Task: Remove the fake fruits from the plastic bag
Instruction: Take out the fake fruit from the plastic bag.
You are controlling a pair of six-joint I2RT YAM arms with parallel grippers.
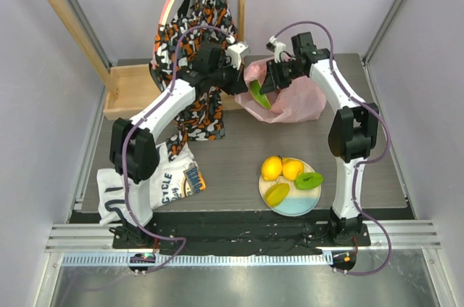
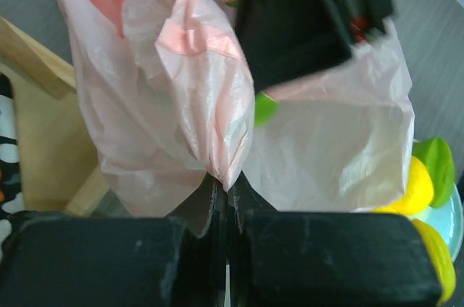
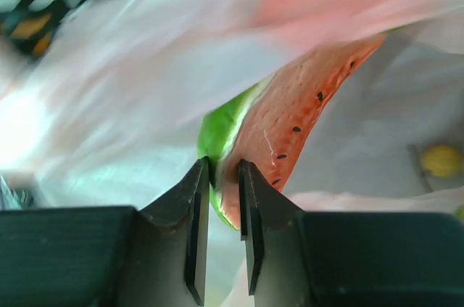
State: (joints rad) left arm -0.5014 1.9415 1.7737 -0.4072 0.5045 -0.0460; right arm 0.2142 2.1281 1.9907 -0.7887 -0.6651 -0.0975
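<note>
Pink and translucent, the thin crinkled plastic bag (image 1: 297,100) sits bunched at the far edge of the worktop (image 1: 239,154), right of centre, its mouth turned toward the two arms. The left gripper (image 2: 227,189) is clenched on a twisted fold of the bag's film. The right gripper (image 3: 223,176) reaches into the bag's opening, its fingers grasping the tip of the watermelon slice (image 3: 290,115), whose red flesh carries black seed marks and whose rind is bright green. From above, only the green rind shows at the bag's mouth.

Near the near edge, right of centre, a round cream-and-blue plate (image 1: 299,209) holds two yellow lemons (image 1: 272,168), side by side and touching, a green piece (image 1: 309,180) and a yellow-green fruit (image 1: 277,193).

The worktop is grey with a wood-grain finish. A wooden rack (image 1: 69,20) stands at the far left corner, with an orange-black-white patterned garment (image 1: 196,38) hanging from it. A white printed cloth (image 1: 156,183) lies at the near left. Pale lilac walls (image 1: 36,140) close in the sides.
</note>
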